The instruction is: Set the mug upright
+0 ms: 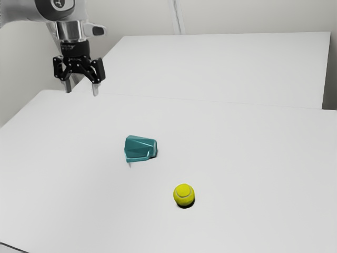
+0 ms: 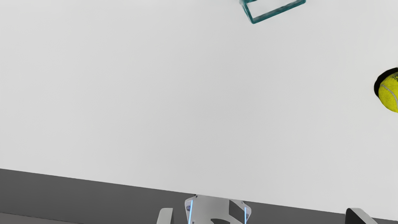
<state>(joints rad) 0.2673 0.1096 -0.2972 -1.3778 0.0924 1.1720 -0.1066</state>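
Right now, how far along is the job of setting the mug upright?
Nothing looks done: the mug lies on its side on the table. Nothing is in hand: the end effector is open and empty, well apart from the mug. Left, as I judge it: reach the mug, grip it, turn it onto its base and release.

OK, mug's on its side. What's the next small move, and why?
I'd probably ease the gripper toward the mug, keeping it open and above the table. It hangs off toward the exterior view's left with nothing between its fingers, and the mug lies on its side, short of the tennis ball, so a grasp seems premature.
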